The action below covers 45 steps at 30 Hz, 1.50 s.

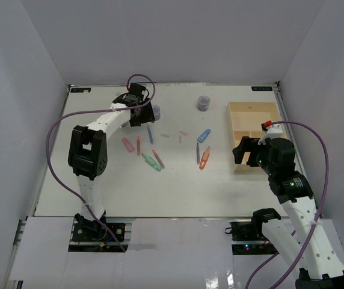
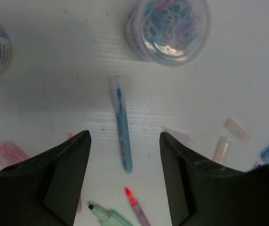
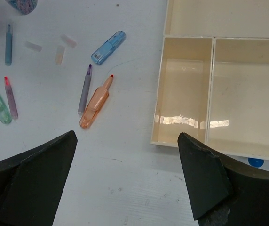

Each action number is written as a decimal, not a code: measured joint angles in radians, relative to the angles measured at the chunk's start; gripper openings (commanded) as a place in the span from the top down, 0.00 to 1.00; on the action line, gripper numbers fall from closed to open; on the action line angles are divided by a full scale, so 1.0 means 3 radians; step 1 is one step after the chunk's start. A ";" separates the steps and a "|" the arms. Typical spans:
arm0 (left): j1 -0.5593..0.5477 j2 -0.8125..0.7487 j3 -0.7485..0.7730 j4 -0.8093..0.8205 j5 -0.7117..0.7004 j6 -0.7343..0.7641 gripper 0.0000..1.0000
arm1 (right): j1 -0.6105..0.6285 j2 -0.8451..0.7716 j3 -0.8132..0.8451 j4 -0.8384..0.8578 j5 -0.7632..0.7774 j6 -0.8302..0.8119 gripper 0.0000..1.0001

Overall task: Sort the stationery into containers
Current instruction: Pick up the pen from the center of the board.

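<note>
My left hand [image 2: 125,136] hung open over a slim blue pen [image 2: 122,127] toward the worktop's [image 1: 178,186] far edge. My right hand [image 3: 127,139] hung open by the beige plastic tray [image 3: 209,89]. An off-centre pinch could roll the pen.

Plain pale walls [image 1: 172,36] close in the white tabletop [image 1: 178,186] on three sides, under soft, even light.

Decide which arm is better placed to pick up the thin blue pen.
Left. The left fingers hang open directly over the blue pen; the right fingers hover by the tray, well away from it.
</note>
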 measured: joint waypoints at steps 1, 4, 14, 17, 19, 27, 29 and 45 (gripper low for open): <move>-0.0008 0.0064 0.0065 -0.0020 -0.0050 0.0015 0.30 | 0.0000 0.0003 0.0000 -0.0006 -0.0004 -0.0001 0.05; -0.0028 0.0212 0.0167 -0.0086 -0.0178 0.0023 0.35 | 0.0000 -0.0009 0.0000 -0.0027 -0.0006 -0.0001 0.04; -0.0126 0.0573 0.0280 -0.0188 -0.0388 0.0020 0.40 | 0.0000 -0.0100 0.0000 -0.0036 -0.0006 -0.0005 0.04; -0.0150 0.0646 0.0336 -0.0196 -0.0430 0.0014 0.44 | 0.0000 -0.0131 -0.0008 -0.0034 -0.0053 -0.0005 0.04; -0.0161 0.0649 0.0357 -0.0196 -0.0445 0.0009 0.49 | 0.0000 -0.0148 -0.0023 -0.0036 -0.0080 -0.0005 0.04; -0.0172 0.0749 0.0472 -0.0181 -0.0491 -0.0034 0.66 | 0.0000 -0.0174 -0.0037 -0.0037 -0.0104 -0.0005 0.04; -0.0172 0.0758 0.0482 -0.0179 -0.0500 -0.0048 0.72 | 0.0000 -0.0187 -0.0037 -0.0037 -0.0104 -0.0006 0.03; -0.0170 0.0388 0.0203 -0.0028 -0.0164 -0.0100 0.98 | 0.0000 0.0037 0.0038 -0.0046 -0.0506 -0.0061 0.02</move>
